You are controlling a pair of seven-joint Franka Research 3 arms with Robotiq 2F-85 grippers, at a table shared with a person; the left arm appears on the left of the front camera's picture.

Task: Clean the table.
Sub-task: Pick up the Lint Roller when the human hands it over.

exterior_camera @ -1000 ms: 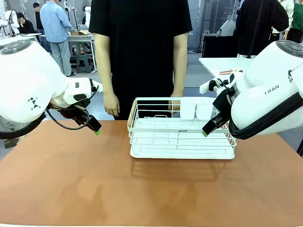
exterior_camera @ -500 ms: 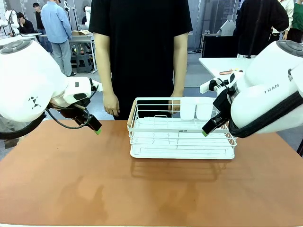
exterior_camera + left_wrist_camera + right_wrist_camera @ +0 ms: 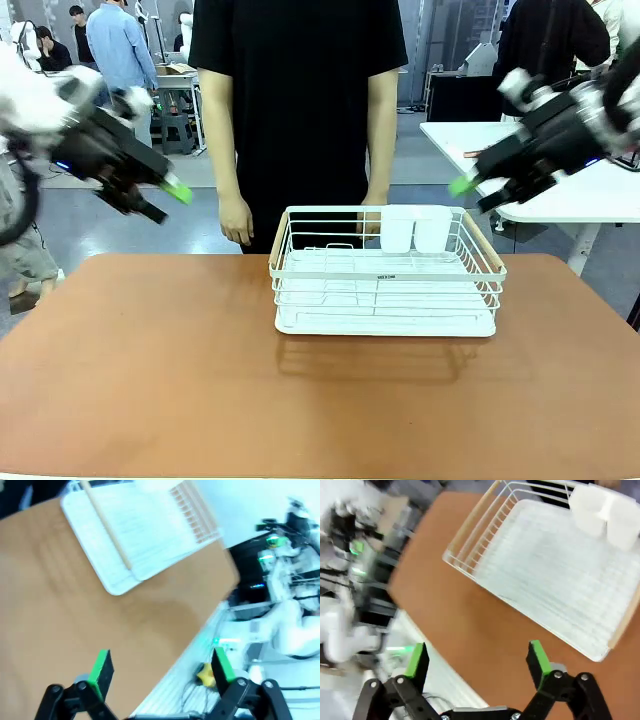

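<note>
The reddish-brown table [image 3: 150,370] spreads across the front view, and its bare top also shows in the left wrist view [image 3: 65,610] and the right wrist view [image 3: 465,615]. My left gripper [image 3: 168,200] hangs raised above the table's far left corner, motion-blurred. Its jaws stand open with nothing between them [image 3: 162,667]. My right gripper [image 3: 472,195] is lifted above the far right, over the rack's right end. It too is open and holds nothing [image 3: 476,661].
A white wire rack [image 3: 385,300] stands at the table's far middle with two white cups [image 3: 415,230] in its back right corner. A person in black stands behind it, one hand [image 3: 237,220] hanging by the rack's left end. A white-topped table [image 3: 600,200] is off to the right.
Both arms have swung up and outward from low beside the rack to high above the table's far corners. The grippers stayed open. Rack, cups and person have not moved.
</note>
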